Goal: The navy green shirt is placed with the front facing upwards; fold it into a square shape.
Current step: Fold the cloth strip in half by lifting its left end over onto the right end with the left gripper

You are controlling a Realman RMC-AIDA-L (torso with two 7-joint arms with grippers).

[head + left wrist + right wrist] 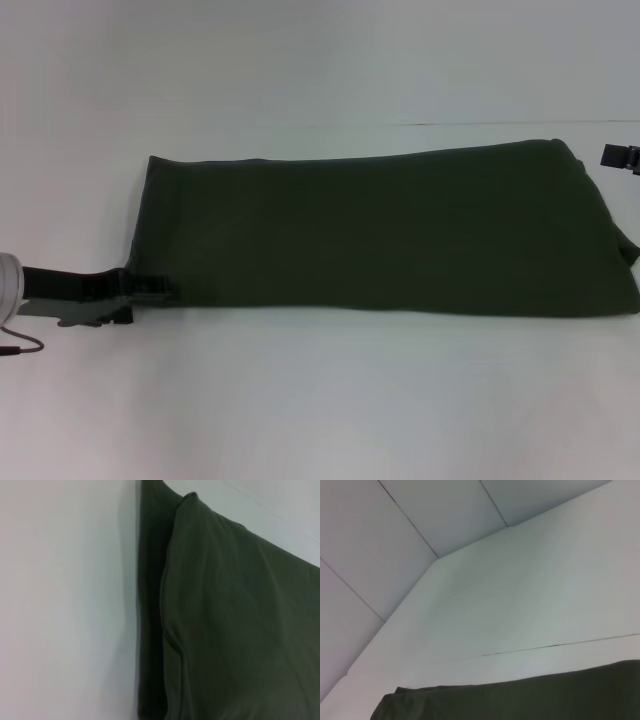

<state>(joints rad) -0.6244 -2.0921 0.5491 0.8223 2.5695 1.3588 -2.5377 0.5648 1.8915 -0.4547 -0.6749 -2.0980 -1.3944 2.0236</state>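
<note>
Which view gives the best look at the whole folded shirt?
The head view: the navy green shirt lies as a long folded band on the white table, both ends visible. The left wrist view shows only layered edges at one end; the right wrist view catches just one edge.

Soft, even light falls on the white tabletop with no glare. The dark olive-green folded cotton shirt reads nearly black, its folds faint. A thin shadow lines its near edge. Both wrist views look soft and slightly blurred.
</note>
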